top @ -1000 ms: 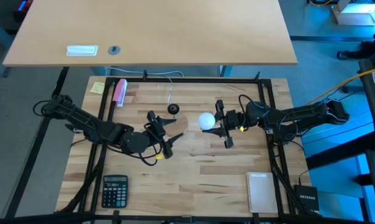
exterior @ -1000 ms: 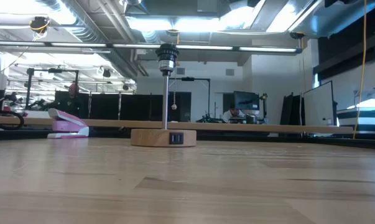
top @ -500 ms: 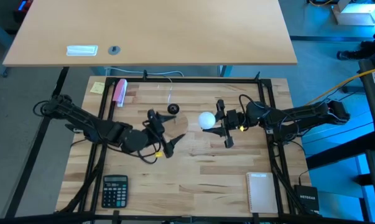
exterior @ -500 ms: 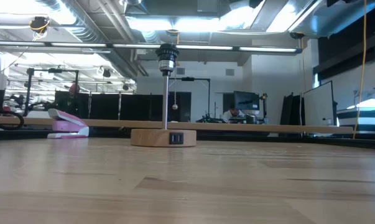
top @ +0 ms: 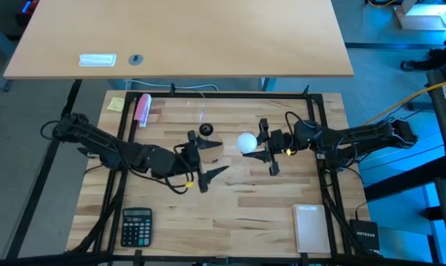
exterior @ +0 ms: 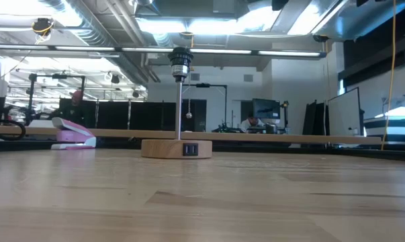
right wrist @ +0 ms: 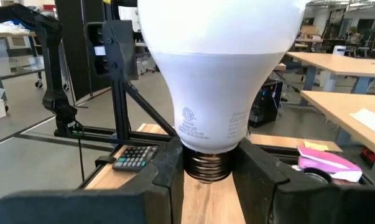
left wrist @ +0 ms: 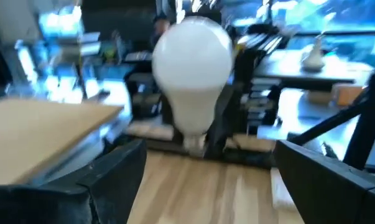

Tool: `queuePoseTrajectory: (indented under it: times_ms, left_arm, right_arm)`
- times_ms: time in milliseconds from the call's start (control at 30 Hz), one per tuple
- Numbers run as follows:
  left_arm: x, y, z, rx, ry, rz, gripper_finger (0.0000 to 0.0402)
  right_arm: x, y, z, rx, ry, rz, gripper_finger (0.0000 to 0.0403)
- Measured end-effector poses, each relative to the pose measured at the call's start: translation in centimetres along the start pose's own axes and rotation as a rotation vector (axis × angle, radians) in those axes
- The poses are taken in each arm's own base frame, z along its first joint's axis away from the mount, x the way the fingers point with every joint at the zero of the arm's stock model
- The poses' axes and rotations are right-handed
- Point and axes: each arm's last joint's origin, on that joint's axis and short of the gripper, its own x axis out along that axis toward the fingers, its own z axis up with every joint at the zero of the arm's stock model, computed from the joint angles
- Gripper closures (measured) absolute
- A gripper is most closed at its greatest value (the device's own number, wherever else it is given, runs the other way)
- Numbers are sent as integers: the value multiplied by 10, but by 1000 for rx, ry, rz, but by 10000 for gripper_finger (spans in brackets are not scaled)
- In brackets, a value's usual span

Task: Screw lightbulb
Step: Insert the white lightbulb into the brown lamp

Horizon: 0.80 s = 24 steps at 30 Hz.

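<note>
Lightbulb (top: 245, 142): white frosted globe, screw base down, held clear of the table (top: 237, 210) near its middle, clamped at the silvery threads by the right gripper (top: 265, 148).

Left to right, high view:
- Calculator (top: 137, 225), near-left corner of table.
- Pink stapler (top: 142, 108) and yellow note (top: 117, 103), far-left corner.
- Left gripper (top: 208, 157), fingers spread wide and empty, just left of the lightbulb, apart from it.
- Lamp base (top: 206, 131): black socket seen from above beside the left gripper; its wooden disc partly hidden by that gripper.
- Right gripper, arm reaching in from the right edge.
- Notepad (top: 309, 227), near-right corner.

Low view: only the lamp base (exterior: 176, 148) shows whole, a wooden disc with a thin upright rod and socket on top; stapler (exterior: 73, 133) behind at left. Neither gripper nor lightbulb appears.

Left wrist view: lightbulb (left wrist: 193, 68) straight ahead between its own parted fingers (left wrist: 106, 180), blurred.

Right wrist view: fingers (right wrist: 168, 171) pinch the threaded base of the lightbulb (right wrist: 215, 68); calculator (right wrist: 132, 157) and stapler (right wrist: 324, 163) lie beyond.
</note>
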Motion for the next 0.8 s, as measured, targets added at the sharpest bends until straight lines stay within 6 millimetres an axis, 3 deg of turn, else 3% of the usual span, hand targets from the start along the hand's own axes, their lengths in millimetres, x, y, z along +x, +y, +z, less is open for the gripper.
queuePoseTrajectory:
  times_ms: [167,333,800]
  left_arm:
    - [16,15,2,-2,-120,-44,66]
    - [28,25,-2,-51,-124,-130,66]
    - [41,26,-14,-38,-96,-146,66]
  right_arm:
    - [3,0,-5,7,15,0,295]
    - [14,-1,-16,37,38,11,295]
    - [36,-3,-33,82,17,39,295]
